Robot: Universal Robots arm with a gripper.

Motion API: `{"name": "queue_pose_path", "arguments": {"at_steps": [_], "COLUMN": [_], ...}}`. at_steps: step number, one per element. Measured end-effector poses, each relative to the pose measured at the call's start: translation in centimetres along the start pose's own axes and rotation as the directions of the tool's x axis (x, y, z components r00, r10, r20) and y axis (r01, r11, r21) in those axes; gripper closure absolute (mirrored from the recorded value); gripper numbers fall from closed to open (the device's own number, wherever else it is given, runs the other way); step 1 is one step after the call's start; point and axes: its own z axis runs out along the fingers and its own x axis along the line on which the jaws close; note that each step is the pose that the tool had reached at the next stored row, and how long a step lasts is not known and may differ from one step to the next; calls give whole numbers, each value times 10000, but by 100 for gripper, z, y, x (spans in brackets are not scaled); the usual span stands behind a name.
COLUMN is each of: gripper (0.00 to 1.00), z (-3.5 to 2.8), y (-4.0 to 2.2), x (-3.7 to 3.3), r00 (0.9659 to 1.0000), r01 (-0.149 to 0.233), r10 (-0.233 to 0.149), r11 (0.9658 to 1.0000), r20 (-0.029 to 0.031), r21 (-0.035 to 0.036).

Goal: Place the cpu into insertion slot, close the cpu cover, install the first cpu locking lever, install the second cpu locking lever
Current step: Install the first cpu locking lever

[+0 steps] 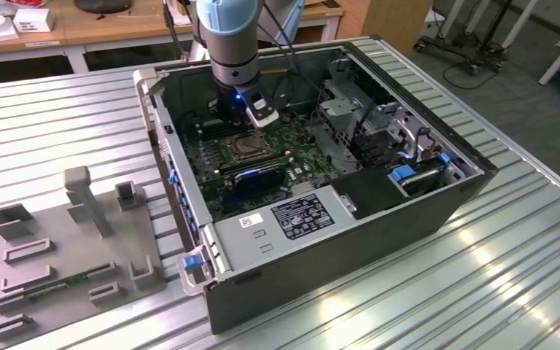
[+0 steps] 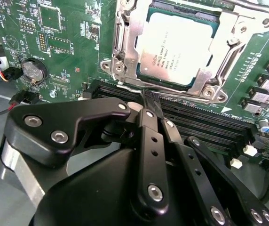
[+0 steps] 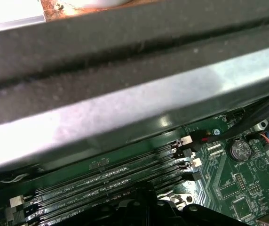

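In the second wrist view the cpu [image 2: 174, 47], a silvery square chip, lies flat in the insertion slot [image 1: 244, 148] on the green motherboard [image 2: 64, 33]. The cpu cover [image 2: 125, 42], a silver metal frame, is folded down around the chip's edges. A thin metal lever rod [image 2: 125, 86] runs along the socket's edge nearest the gripper. My gripper [image 2: 149, 100] has its black fingers [image 2: 147, 127] pressed together with nothing between them, tips just short of that rod, over the black memory slots. In the exterior view the gripper [image 1: 244, 127] hangs inside the open computer case just behind the socket.
Long black memory slots [image 2: 209, 127] lie beside the socket. A coin battery [image 2: 33, 70] and cables sit on the board. The case wall [image 3: 125, 108] rises close behind the gripper. A drive cage [image 1: 343, 109] and power supply [image 1: 290, 219] crowd the case. A grey fixture [image 1: 76, 240] stands at the exterior view's left.
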Motion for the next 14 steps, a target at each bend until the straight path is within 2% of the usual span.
{"name": "queue_pose_path", "arguments": {"at_steps": [3, 10, 14], "gripper": [89, 89, 89], "z": [-11, -93, -119], "y": [4, 27, 37], "x": [-1, -11, -14], "r00": [10000, 10000, 10000], "r01": [0, -1, 0], "r10": [0, 1, 0], "r11": [10000, 10000, 10000], "r20": [1, 0, 0], "r21": [-3, -1, -3]}}
